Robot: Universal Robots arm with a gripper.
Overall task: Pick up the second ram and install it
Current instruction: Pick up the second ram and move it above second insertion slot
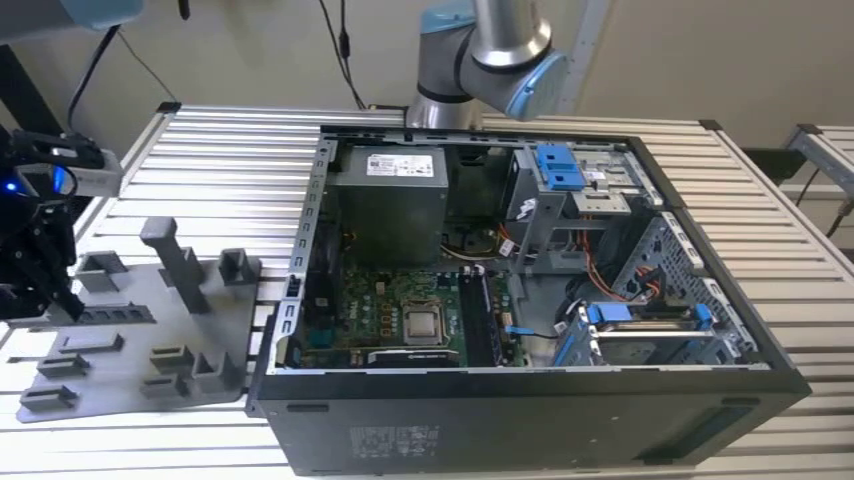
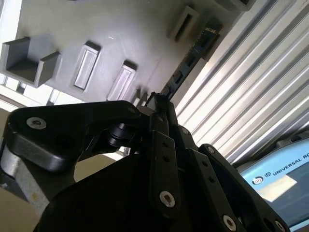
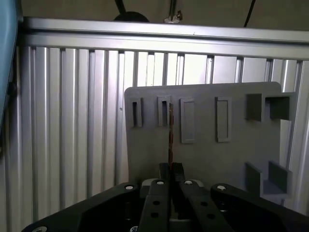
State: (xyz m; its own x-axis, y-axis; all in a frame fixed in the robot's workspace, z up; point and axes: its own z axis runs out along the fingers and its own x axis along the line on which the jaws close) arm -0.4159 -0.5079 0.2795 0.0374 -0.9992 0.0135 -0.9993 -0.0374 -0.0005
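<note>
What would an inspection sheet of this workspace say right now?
Surface: slatted aluminium table.
Job's things: second ram, a thin dark stick held over the grey fixture tray; motherboard exposed in the open computer case.
Clutter: nothing seen.
Gripper: gripper shut on the second ram.
Cables: black cables hang behind the table; orange wires inside the case.
Surroundings: pale wall; another slatted table at the exterior view's right.
</note>
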